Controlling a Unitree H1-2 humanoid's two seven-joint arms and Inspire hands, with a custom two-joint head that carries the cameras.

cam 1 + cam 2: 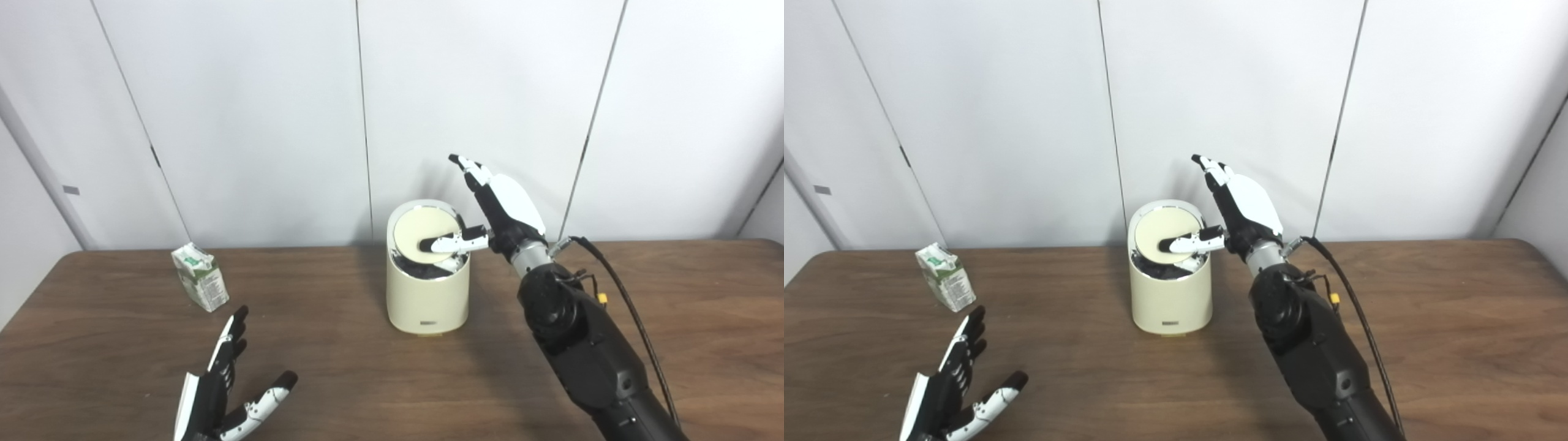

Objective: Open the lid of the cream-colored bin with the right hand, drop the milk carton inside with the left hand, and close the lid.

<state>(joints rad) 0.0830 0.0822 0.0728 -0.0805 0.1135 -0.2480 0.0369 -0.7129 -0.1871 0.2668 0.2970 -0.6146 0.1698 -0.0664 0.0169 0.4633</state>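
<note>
From the left eye view, a brown wooden table fills the lower part, and a white wall made of tall panels stands behind it. A cream bin sits near the middle of the table, toward the back. Its round lid is shut, and a shiny rim with dark reflections shows at the front. The right hand is just beside the bin on its right. Its thumb lies flat across the lid and touches it. Its other fingers point up, close together, and hold nothing. The milk carton stands on the table well to the left of the bin. The left hand is low at the front, near the carton but not touching it. Its fingers are spread apart and its palm is empty

From the right eye view, the same table and wall show, a little shifted. The bin has its lid shut, with the right hand touching it by the thumb only. The carton stands apart on the left, leaning a little. The left hand is open below it, fingertips pointing up toward the carton with bare table between them
</note>
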